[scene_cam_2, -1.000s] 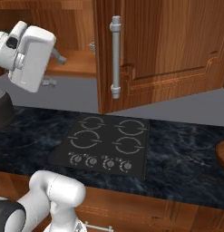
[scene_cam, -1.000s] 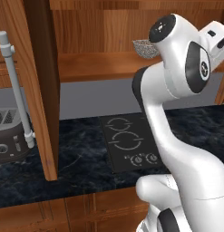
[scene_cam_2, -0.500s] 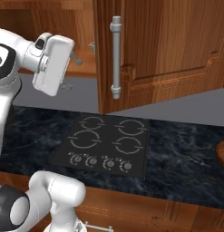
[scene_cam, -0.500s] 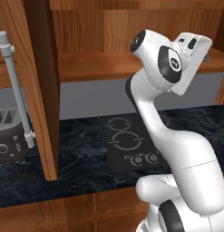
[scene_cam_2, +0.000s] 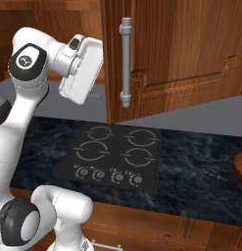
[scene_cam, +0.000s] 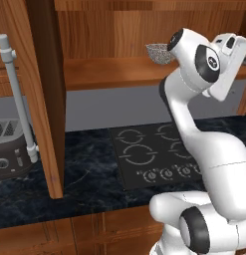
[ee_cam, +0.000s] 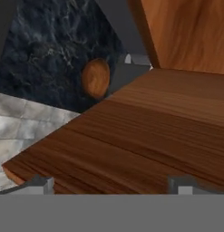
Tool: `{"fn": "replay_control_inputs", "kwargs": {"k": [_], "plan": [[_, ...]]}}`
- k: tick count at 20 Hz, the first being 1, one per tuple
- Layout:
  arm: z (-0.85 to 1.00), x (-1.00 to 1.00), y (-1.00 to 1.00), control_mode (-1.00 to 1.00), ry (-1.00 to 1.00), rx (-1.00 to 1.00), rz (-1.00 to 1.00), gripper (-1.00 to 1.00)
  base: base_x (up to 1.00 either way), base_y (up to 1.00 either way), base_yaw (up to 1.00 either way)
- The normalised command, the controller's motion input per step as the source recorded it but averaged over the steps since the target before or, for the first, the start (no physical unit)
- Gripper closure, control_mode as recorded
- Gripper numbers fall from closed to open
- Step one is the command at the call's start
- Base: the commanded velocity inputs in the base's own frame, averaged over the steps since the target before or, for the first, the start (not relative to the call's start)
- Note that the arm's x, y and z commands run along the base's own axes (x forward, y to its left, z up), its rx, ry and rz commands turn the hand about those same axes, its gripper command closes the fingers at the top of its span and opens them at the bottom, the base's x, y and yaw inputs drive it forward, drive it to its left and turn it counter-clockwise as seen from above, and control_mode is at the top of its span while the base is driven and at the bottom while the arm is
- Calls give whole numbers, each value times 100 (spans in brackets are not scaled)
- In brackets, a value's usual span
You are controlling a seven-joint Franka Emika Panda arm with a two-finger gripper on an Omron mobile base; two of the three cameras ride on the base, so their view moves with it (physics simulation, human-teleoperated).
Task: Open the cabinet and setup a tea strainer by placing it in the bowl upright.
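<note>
Cabinet (scene_cam: pixel 45 99) open: left door (scene_cam: pixel 37 94) swung out toward the base, bar handle (scene_cam: pixel 17 99) on its outer face. Right door (scene_cam_2: pixel 161 54) also swung out, its handle (scene_cam_2: pixel 125 61) vertical and grey.

Strainer (scene_cam: pixel 158 52) sits on the cabinet shelf (scene_cam: pixel 109 72), toward the right half, partly hidden behind the arm's upper joint. Mesh visible, upright as far as can be judged.

Arm raised to shelf height, hand (scene_cam_2: pixel 82 68) in front of the cabinet opening, right of the strainer in the left base view. Gripper (ee_cam: pixel 111 183): fingertips (ee_cam: pixel 41 183) stand far apart at the bottom of the hand view, nothing between them; jaws wide open, empty. Hand view looks across a wooden board (ee_cam: pixel 145 131), with dark counter (ee_cam: pixel 50 50) beyond and a round wooden object (ee_cam: pixel 95 77) lying on it.

Below: black marbled counter with four-ring hob (scene_cam_2: pixel 110 157). Toaster (scene_cam: pixel 10 149) at the counter's left end, behind the left door's handle.
</note>
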Motion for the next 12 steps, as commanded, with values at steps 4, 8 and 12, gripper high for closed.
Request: {"fn": "replay_control_inputs", "kwargs": {"k": [4, 8, 12], "plan": [[0, -12, -75, -100, 6, -1, 0, -100, 0, 0, 0], [0, -40, -95, -100, 2, 0, 0, -100, 0, 0, 0], [0, -70, -100, -100, 0, -1, 0, -100, 0, 0, 0]]}}
